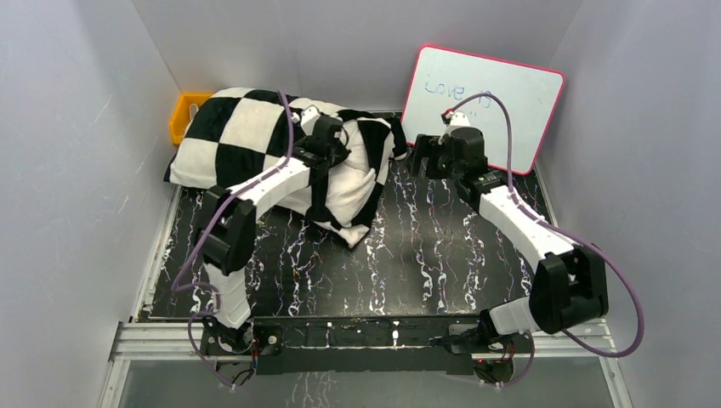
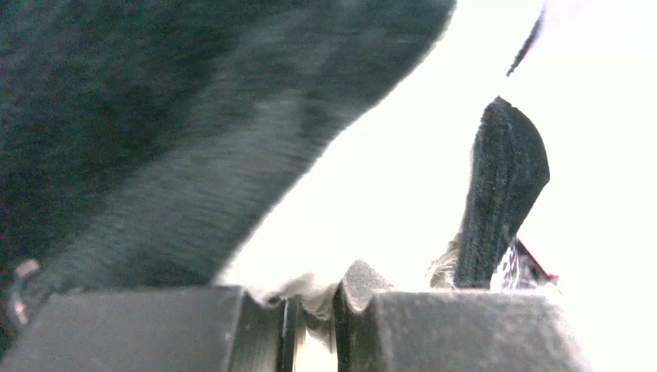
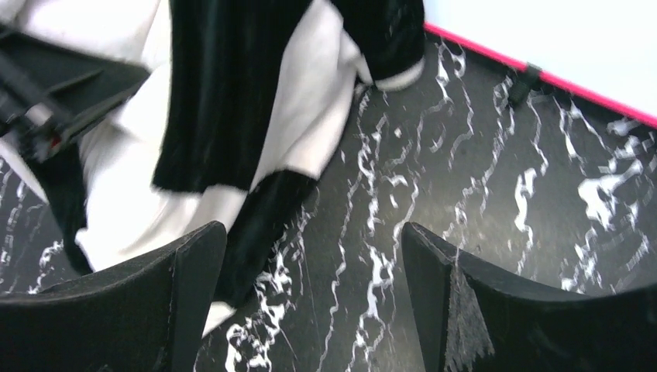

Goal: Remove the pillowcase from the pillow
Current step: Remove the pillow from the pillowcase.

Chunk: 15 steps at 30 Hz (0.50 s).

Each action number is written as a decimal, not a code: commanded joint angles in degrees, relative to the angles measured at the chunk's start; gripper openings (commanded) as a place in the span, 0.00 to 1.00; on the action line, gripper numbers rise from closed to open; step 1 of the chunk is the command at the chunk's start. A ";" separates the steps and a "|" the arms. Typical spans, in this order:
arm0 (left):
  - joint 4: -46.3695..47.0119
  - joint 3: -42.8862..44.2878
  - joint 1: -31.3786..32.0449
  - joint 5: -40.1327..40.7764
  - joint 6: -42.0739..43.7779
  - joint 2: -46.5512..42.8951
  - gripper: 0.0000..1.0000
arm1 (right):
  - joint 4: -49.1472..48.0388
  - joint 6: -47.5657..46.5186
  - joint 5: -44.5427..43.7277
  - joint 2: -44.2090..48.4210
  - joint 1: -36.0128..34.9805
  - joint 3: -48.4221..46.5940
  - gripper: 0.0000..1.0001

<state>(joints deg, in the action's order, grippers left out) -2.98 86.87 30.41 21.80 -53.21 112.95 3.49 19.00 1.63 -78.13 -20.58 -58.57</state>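
Black-and-white checkered soft fabric pillowcase (image 1: 246,136) lies bulging at far left of black white-veined tabletop (image 1: 442,255); plump white pillow inside, not told apart from white checks. Left gripper (image 2: 314,314) at its right end, jaws nearly together, pinching white cloth fold. Right gripper (image 3: 310,232) spread wide, empty, over tabletop near pink-framed whiteboard (image 1: 485,93)

A pillowcase (image 1: 246,127) is patterned in large black and white checks around the left gripper (image 2: 314,310). The table (image 1: 425,246) beneath the right gripper (image 3: 310,240) is coloured black with white marble veins. Beyond that gripper, a whiteboard (image 1: 502,110) is framed in pink and marked in blue.
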 commanded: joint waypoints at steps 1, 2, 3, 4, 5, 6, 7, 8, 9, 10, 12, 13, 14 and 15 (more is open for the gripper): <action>-0.85 -6.35 -3.43 -3.54 15.69 -12.25 0.00 | -9.71 -1.01 6.34 -3.94 0.28 -8.28 0.90; -1.36 -7.41 -3.43 -4.02 16.32 -13.92 0.00 | -10.58 -0.95 8.22 -5.07 0.17 -9.89 0.89; -1.79 -8.59 -3.43 -4.26 16.59 -15.58 0.00 | -11.21 -1.11 10.23 -6.10 -0.24 -11.47 0.87; -1.93 -9.86 -3.43 -4.12 16.64 -16.96 0.00 | -11.36 -2.17 10.76 -6.99 -1.07 -13.36 0.85; -1.72 -11.04 -3.43 -3.83 16.67 -18.32 0.00 | -11.04 -3.56 11.10 -7.75 -2.47 -15.15 0.84; -1.68 -12.06 -3.43 -3.56 16.69 -19.28 0.00 | -10.47 -5.35 11.15 -8.50 -3.96 -16.88 0.84; -1.75 -12.85 -3.43 -2.86 16.53 -20.10 0.00 | -9.67 -6.84 11.18 -9.42 -5.59 -18.67 0.83; -1.55 -13.47 -3.43 -2.60 16.41 -20.72 0.00 | -8.31 -7.84 10.86 -10.77 -6.96 -20.57 0.82; -1.51 -13.90 -3.41 -2.34 16.19 -21.35 0.00 | -6.66 -8.68 10.19 -12.22 -8.41 -22.48 0.82; -1.44 -14.01 -3.43 -2.26 16.07 -21.72 0.00 | -4.79 -9.18 9.45 -13.57 -9.52 -24.38 0.81; -1.41 -14.02 -3.43 -1.98 16.13 -22.40 0.00 | -1.21 -9.90 7.29 -16.36 -11.27 -27.81 0.79; -1.46 -13.99 -3.43 -1.68 16.12 -22.67 0.00 | 0.49 -10.31 6.11 -17.86 -12.26 -29.72 0.78; -1.61 -13.80 -3.50 -1.35 16.20 -22.92 0.00 | 2.21 -10.58 5.00 -19.32 -12.99 -31.10 0.77; -1.69 -13.71 -3.46 -1.21 16.32 -23.16 0.00 | 4.26 -10.90 3.69 -20.91 -13.46 -32.77 0.76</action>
<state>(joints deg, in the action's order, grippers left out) -5.37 72.69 28.67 15.59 -39.88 94.85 0.71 11.55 9.19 -94.30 -32.05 -85.12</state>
